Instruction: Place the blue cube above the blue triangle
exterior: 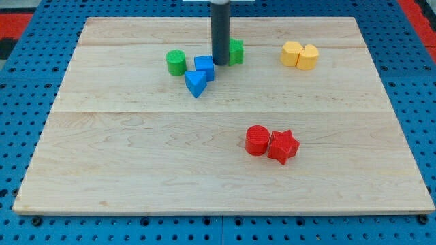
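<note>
The blue cube [204, 67] sits near the view's top, left of centre, touching the blue triangle [195, 84], which lies just below it and slightly to the left. My tip [220, 63] is at the cube's right edge, close to or touching it. The dark rod rises straight up from there to the view's top.
A green cylinder [176, 62] stands left of the cube. A green block [236, 52] sits partly behind the rod. Two yellow blocks [300, 55] lie at the top right. A red cylinder [257, 140] and a red star [283, 146] touch at lower right. The wooden board [136, 170] has blue pegboard around it.
</note>
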Motion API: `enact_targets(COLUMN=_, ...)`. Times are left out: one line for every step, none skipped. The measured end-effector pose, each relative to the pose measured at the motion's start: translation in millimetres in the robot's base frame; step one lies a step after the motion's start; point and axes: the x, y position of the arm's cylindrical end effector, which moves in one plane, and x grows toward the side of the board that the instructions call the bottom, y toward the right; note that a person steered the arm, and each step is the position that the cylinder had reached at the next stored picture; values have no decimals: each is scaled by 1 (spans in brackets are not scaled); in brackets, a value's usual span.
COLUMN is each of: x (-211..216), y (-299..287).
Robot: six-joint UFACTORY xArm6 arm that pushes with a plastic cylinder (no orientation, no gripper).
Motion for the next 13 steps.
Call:
enact_targets(x=-2, y=1)
enact_targets(x=-46, y=-12)
enact_targets(x=-23, y=-47)
enact_targets(x=32, y=-32)
enact_targets(x=60, y=-43)
enact_targets(x=88, y=-45)
enact_targets(x=113, y=-98)
enact_targets(x=93, y=-108)
enact_targets(x=99, y=-143)
enact_targets(x=151, y=-112)
enact_targets(x=164, y=-88)
enact_targets(x=124, y=-99)
enact_targets(x=61, y=-106)
